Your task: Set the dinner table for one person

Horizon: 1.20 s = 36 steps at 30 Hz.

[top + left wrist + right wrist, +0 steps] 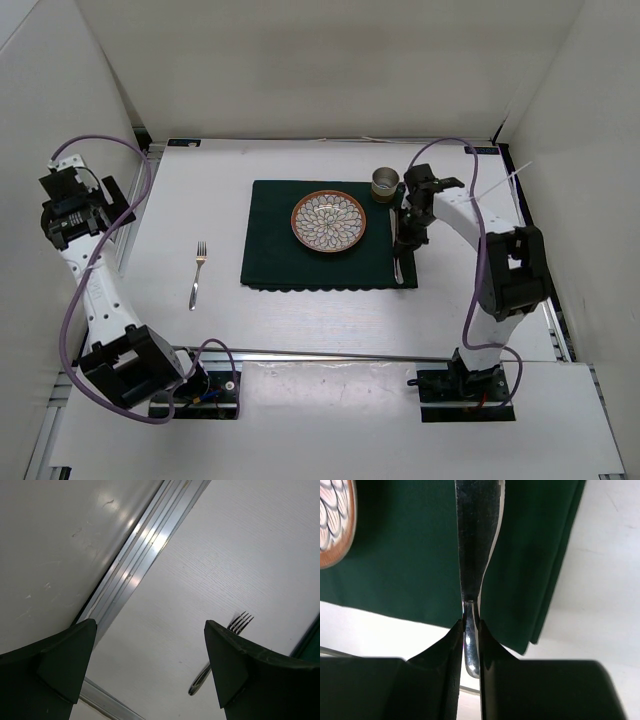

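Observation:
The white dinner table (200,190) carries a dark green placemat (270,250) with a patterned plate (329,221) at its centre and a small metal cup (385,184) at its far right corner. My right gripper (405,235) is shut on a metal knife (398,262) that lies along the placemat's right edge. In the right wrist view the fingers (455,645) pinch the knife's handle (472,645) over the placemat (410,570). A fork (197,275) lies on the table left of the placemat. My left gripper (70,215) is open and empty, high at the far left.
White walls enclose the table on the left, back and right. An aluminium rail (135,560) runs along the left wall. The left wrist view shows the fork (240,622) partly behind my right finger (240,670). The plate's rim (335,515) shows in the right wrist view.

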### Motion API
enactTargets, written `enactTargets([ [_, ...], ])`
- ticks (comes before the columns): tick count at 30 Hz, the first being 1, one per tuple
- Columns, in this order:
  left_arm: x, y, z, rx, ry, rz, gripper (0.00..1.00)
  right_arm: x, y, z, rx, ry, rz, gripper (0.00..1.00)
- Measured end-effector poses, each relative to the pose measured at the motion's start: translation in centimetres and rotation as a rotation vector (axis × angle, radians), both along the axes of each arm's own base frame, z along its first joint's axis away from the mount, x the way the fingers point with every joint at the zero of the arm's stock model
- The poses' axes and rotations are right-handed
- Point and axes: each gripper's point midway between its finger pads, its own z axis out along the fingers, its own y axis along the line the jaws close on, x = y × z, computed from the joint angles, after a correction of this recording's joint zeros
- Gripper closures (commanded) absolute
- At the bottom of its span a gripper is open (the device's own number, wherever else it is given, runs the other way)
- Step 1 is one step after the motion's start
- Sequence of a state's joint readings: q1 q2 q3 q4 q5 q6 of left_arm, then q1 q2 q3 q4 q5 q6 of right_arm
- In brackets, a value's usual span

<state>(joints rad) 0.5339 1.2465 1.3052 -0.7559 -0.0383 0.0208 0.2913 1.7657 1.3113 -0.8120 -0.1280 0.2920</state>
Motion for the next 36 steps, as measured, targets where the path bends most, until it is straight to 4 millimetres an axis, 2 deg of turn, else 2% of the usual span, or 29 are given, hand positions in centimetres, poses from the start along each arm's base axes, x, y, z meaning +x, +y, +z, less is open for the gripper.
enactTargets([
  [6,-0.2,0.0,0.0,0.008,0.006,-0.003,0.00,1.3,1.5,-0.8,0.018,0.032,-0.031,1.00],
  [14,-0.3,0.1,0.1,0.023,0.009,-0.004,0.00,0.9,2.5,-1.6,0.027,0.074,-0.056,1.00],
  [24,-0.5,0.2,0.4,0.037,0.010,-0.010,0.00,0.7,2.2,-3.5,-0.007,0.121,-0.078,1.00],
  [36,-0.8,0.3,0.4,0.051,0.017,-0.008,0.00,2.9,2.3,-3.5,-0.024,0.067,-0.076,1.00],
])
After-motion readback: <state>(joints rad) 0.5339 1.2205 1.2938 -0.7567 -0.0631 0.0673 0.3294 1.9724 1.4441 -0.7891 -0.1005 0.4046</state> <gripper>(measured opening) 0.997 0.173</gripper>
